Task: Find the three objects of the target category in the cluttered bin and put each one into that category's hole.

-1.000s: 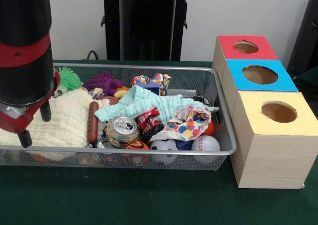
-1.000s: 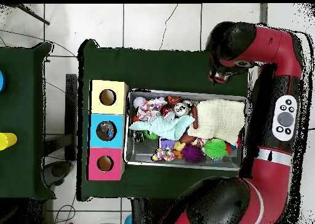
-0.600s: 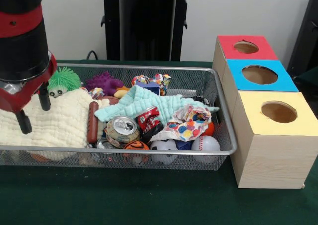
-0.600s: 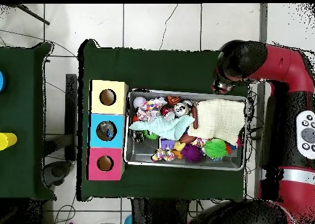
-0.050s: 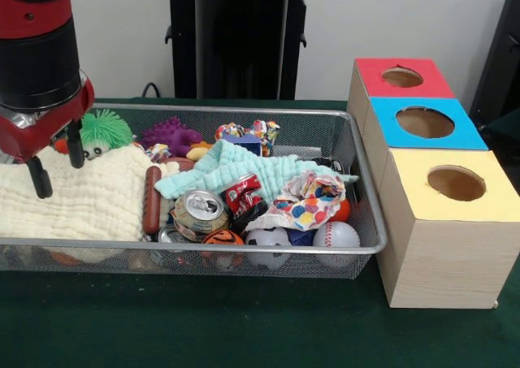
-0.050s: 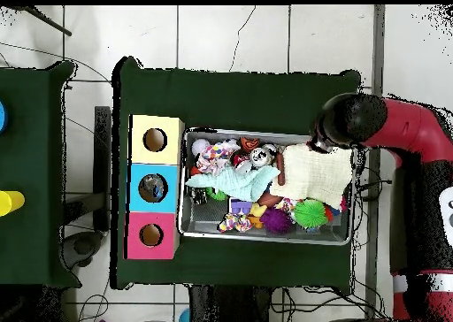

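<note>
Front view: gripper (image 5: 55, 171) hangs over the left end of the wire bin (image 5: 244, 250), just above the cream cloth (image 5: 81, 201). Two dark fingers (image 5: 38, 179) point down, spread apart with a clear gap, nothing between them. Behind the cream cloth: green spiky toy (image 5: 104, 129), then purple spiky toy (image 5: 171, 134) further toward the bin's middle. Hot dog toy (image 5: 151, 199) lies along the cloth's edge. Next to it a drink can (image 5: 200, 211), crushed red can (image 5: 242, 196), mint cloth (image 5: 244, 166) draped across the middle. Along the bin's front wall: orange ball (image 5: 223, 239), soccer ball (image 5: 268, 238), baseball (image 5: 335, 235); polka-dot cloth (image 5: 307, 201) sits above those. Beside the bin's right end: three boxes in a row, yellow box (image 5: 451, 222), blue box (image 5: 424, 124), red box (image 5: 400, 77), each with a round hole on top.

Overhead view: arm covers the bin corner at the cream cloth (image 6: 317, 174); fingers hidden under it here. Yellow box (image 6: 156, 140), blue box (image 6: 153, 187), red box (image 6: 151, 235) line the bin's opposite end. Which category is the target: cannot tell.
</note>
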Tool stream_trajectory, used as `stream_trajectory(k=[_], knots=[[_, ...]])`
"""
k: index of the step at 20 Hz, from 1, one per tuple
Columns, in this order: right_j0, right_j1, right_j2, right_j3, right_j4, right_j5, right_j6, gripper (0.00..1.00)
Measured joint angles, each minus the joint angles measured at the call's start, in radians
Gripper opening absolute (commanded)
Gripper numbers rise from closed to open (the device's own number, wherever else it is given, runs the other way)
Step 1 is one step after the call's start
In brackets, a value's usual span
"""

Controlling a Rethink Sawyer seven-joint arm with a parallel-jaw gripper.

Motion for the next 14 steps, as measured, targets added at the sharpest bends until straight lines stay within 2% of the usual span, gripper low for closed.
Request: stream_trajectory(k=[7,14], knots=[[0.006,0.000,-0.053,0.065,0.013,-0.013,0.001,1.00],[-0.014,-0.013,-0.071,0.177,0.030,-0.108,0.001,1.00]])
